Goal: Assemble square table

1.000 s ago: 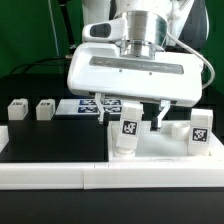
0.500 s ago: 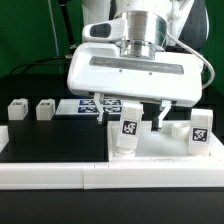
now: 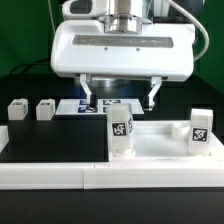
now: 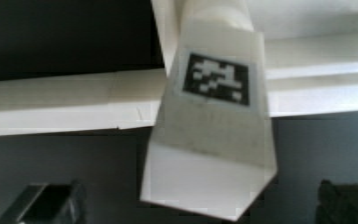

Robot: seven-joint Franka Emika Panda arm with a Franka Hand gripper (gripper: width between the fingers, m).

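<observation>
The white square slab (image 3: 160,148) lies at the exterior view's right. One tagged leg (image 3: 120,135) stands upright on its near left corner, and a second leg (image 3: 200,131) stands at its right corner. Two more small legs (image 3: 16,110) (image 3: 44,109) lie on the black table at the left. My gripper (image 3: 120,96) hangs open above the first leg, its fingers (image 3: 88,96) apart and touching nothing. In the wrist view the leg (image 4: 208,110) stands between the spread fingertips (image 4: 51,204) of the gripper (image 4: 202,205), clear of both.
The marker board (image 3: 100,105) lies behind the slab, under the gripper. A long white bar fence (image 3: 50,172) runs along the slab's front edge. The black mat (image 3: 50,140) spreads to the left of the slab.
The gripper has risen and shifted a little to the exterior view's left, off the leg it was around. The leg stays upright on the slab.
</observation>
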